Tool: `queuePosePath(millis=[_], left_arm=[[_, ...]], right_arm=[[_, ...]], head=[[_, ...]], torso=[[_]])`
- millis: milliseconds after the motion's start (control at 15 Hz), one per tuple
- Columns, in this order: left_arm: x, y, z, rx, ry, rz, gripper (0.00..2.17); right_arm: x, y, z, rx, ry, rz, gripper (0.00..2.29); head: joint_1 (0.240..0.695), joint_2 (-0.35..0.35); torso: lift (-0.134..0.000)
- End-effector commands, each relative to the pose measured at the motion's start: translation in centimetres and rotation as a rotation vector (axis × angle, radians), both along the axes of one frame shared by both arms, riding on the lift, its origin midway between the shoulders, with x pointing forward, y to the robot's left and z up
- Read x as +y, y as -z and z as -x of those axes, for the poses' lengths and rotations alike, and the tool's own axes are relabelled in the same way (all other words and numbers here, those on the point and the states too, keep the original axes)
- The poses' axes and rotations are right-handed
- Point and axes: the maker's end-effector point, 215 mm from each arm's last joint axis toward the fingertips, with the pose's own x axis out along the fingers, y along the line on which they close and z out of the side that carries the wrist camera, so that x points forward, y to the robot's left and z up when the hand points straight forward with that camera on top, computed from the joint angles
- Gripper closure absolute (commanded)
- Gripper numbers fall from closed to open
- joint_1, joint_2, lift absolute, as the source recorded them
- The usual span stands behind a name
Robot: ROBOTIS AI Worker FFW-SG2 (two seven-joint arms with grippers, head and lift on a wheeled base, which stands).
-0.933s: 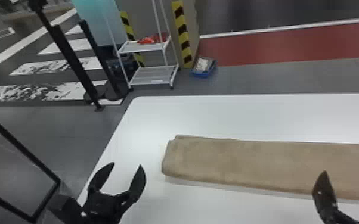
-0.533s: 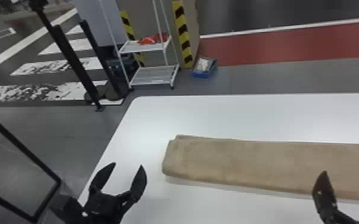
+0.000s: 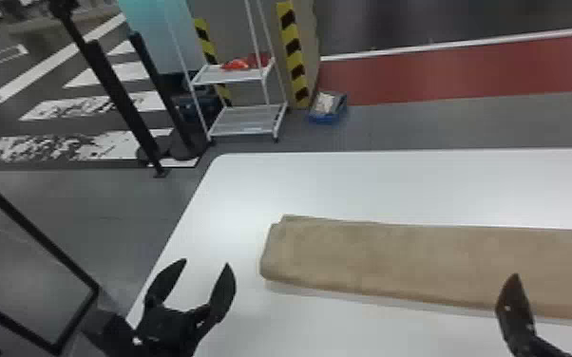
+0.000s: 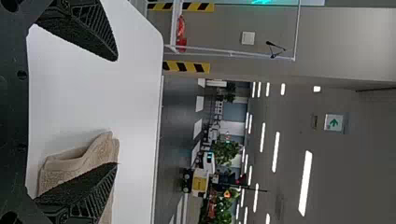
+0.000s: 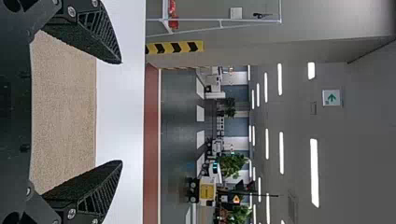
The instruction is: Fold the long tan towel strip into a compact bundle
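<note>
So yeah, one long flat tan cloth towel strip [image 3: 394, 258], lying on one white, round-cornered table [image 3: 394, 185] | black two-fingered left claw [image 3: 207, 262] near the strip's left end, both fingers wide apart | matching right claw [image 3: 559, 277] by the near long edge, its two also apart

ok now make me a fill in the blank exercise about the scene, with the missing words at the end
The towel lies on a table whose colour is ____. In the head view, the left pincer is off past the towel's ____ end. The right pincer is not shut but ____. On the floor beside the trolley is a box coloured ____.

Missing words, in order: white; left; open; blue.
</note>
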Motion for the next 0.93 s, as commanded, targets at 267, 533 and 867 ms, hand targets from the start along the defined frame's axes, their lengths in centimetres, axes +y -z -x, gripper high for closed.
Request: queuePosePath(millis=[267, 533, 867], left_arm=[[0.0, 0.0, 0.0, 0.000, -0.002, 0.003, 0.08], [0.0, 0.0, 0.0, -0.002, -0.002, 0.002, 0.08], [-2.3, -0.9, -1.2, 0.014, 0.061, 0.029, 0.08]], right_arm=[[0.0, -0.1, -0.1, -0.001, 0.003, -0.004, 0.13], [0.4, -0.2, -0.1, -0.003, -0.003, -0.008, 0.13], [1.3, 0.3, -0.4, 0.016, -0.019, -0.009, 0.13]], head=[[0.695, 0.326], [0.695, 0.327], [0.695, 0.321]], torso=[[-0.120], [-0.120], [-0.120]])
